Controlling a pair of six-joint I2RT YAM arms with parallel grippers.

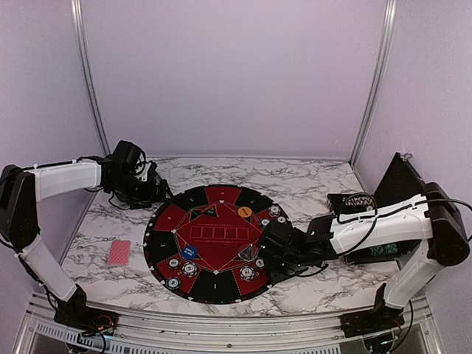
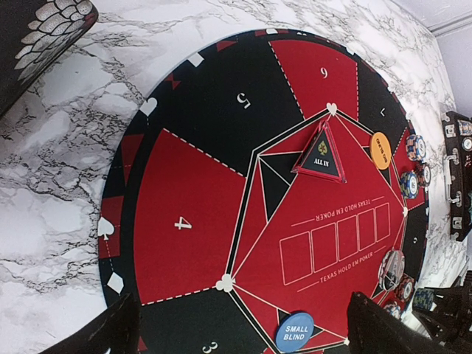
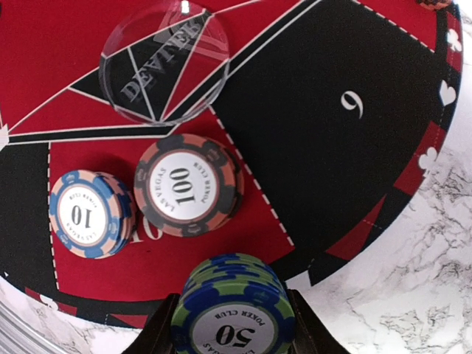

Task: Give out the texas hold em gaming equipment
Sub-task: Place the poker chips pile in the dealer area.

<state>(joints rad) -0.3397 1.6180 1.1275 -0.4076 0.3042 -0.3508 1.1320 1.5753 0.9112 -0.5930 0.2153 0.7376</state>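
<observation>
Green-and-blue 50 chips (image 3: 234, 299) sit clamped in your right gripper (image 3: 232, 328) at the edge of the mat (image 3: 354, 147), beside the 100 stack (image 3: 188, 184). Your left gripper (image 2: 247, 332) hangs wide open over the far-left rim.

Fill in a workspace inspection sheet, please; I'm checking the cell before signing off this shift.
Surface: marble table, round mat centred.
Job's things: chip stacks on mat, orange disc, blue small-blind marker, red card off-mat.
Clutter: black case, right.
Grippers: left gripper open, empty; right gripper shut on green 50 chips.
Cables: black leads along arms.
Surroundings: lilac walls, metal frame.
</observation>
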